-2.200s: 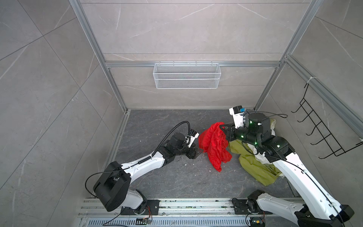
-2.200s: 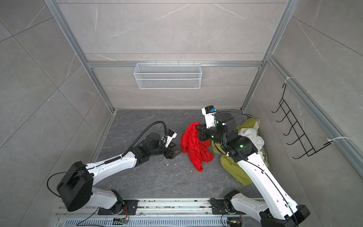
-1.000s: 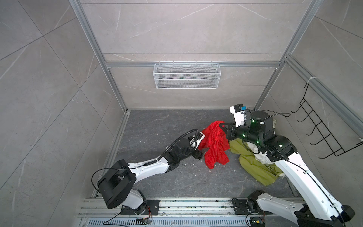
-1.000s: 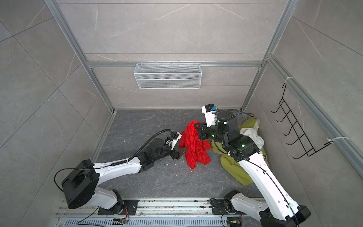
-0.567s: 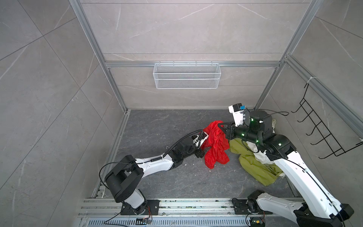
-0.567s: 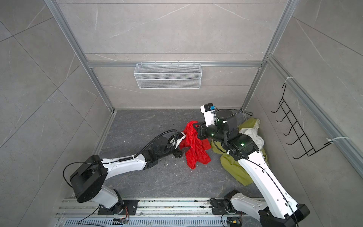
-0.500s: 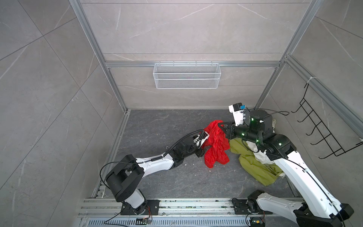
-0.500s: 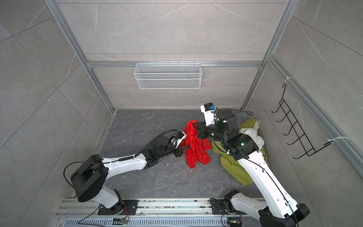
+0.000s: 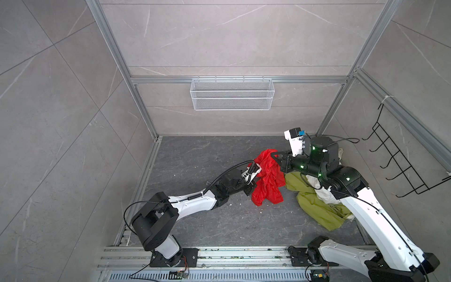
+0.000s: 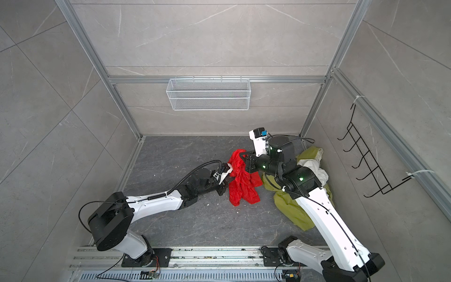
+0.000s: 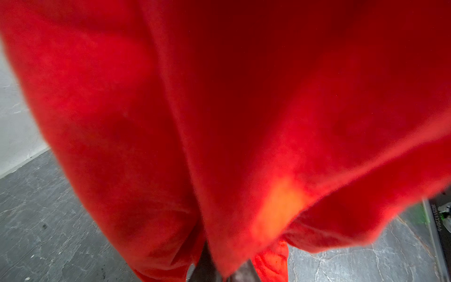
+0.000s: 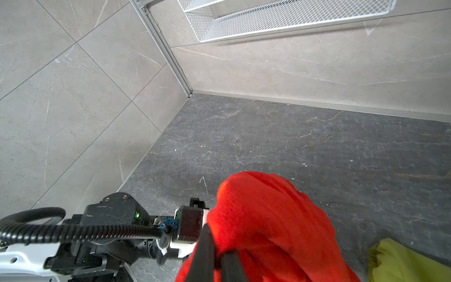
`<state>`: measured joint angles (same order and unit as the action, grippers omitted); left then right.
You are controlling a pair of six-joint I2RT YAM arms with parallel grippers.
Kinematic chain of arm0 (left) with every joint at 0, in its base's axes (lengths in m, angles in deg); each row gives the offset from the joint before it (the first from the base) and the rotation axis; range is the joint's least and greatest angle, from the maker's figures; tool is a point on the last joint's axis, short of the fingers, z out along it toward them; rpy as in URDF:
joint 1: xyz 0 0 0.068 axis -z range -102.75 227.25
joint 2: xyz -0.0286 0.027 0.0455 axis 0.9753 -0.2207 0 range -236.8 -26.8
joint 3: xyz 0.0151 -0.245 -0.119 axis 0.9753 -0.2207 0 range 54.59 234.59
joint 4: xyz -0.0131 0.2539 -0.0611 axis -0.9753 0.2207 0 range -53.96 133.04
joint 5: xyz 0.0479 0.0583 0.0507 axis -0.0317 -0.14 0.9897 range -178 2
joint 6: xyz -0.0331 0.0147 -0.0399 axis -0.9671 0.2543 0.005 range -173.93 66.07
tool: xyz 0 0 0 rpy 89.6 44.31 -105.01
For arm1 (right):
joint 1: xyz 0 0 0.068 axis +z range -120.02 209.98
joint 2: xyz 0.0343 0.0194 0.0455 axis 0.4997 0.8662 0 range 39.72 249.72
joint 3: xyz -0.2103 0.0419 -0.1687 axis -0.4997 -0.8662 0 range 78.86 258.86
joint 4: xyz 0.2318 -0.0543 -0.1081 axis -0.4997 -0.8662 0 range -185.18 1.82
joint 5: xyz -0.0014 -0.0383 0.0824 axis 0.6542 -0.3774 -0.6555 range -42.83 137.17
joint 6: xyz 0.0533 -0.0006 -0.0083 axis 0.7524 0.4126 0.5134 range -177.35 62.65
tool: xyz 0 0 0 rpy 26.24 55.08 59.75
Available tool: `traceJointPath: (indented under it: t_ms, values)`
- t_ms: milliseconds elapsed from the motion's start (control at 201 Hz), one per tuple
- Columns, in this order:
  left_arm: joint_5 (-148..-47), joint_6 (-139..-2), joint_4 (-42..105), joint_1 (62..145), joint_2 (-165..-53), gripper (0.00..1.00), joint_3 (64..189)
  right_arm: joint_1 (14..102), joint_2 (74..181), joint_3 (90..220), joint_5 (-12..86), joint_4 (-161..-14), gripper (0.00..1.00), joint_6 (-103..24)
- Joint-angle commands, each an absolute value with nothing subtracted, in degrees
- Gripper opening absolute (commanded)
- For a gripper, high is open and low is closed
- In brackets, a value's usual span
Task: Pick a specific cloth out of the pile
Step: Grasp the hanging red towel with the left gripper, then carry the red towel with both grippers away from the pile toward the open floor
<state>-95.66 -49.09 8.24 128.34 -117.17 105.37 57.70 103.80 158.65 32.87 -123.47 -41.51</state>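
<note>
The red cloth [image 9: 267,175] [image 10: 241,182] hangs crumpled over the dark floor, just left of the pile, its lower end at floor level. My right gripper [image 9: 276,156] [image 10: 245,155] is shut on its top fold; in the right wrist view the gripper [image 12: 218,244] has red fabric [image 12: 268,219] pinched between its dark fingers. My left gripper [image 9: 255,183] [image 10: 228,182] is shut on the cloth's left side lower down. The cloth [image 11: 219,122] fills the left wrist view, and that gripper [image 11: 224,273] is mostly hidden. The pile's olive-green cloth [image 9: 314,207] and white cloth [image 9: 322,193] lie under my right arm.
A white wire basket [image 9: 231,97] hangs on the back wall. A black hook rack [image 9: 400,168] is fixed to the right wall. Tiled walls close in three sides, and a metal rail [image 9: 219,255] with both arm bases runs along the front.
My left arm stretched right to the hanging red cloth and its jaws closed on it. The right gripper kept its hold on the cloth's top, barely shifting.
</note>
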Motion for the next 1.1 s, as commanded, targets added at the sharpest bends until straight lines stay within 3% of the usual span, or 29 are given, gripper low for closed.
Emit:
traceJointPath:
  t_ms: [0,368,1090]
  values:
    - [-92.6,-49.8,6.6,128.3,-113.8,0.0,105.5,57.8,102.8,160.6,33.7,-122.5,0.0,-41.0]
    - [-80.9,-47.9,5.2,127.6,-108.9,0.0,102.7,58.1,105.4,162.4,28.7,-120.1,0.0,-39.6]
    - [-81.0,-52.6,14.3,111.7,-93.1,0.0,98.2,65.4,127.9,178.2,24.3,-109.8,0.0,-36.8]
